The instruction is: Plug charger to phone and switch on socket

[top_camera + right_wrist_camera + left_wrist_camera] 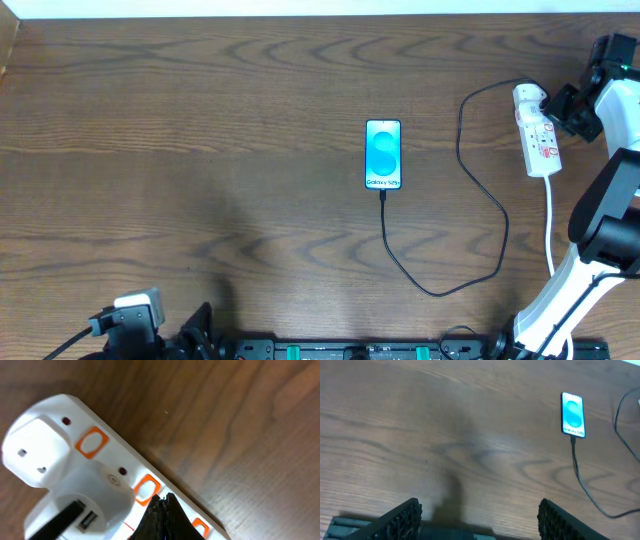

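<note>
Right pincer (162, 510), closed and empty, sits over the white red-marked plastic power strip (537, 140) (contact unclear); left pincer (480, 512) gapes empty, cropped.

phone (383, 153) at mid bench (200, 120); charger (384, 215) meeting its near edge, trailing toward the front, then looping right and back to the socket (537, 135) at far right.
</note>
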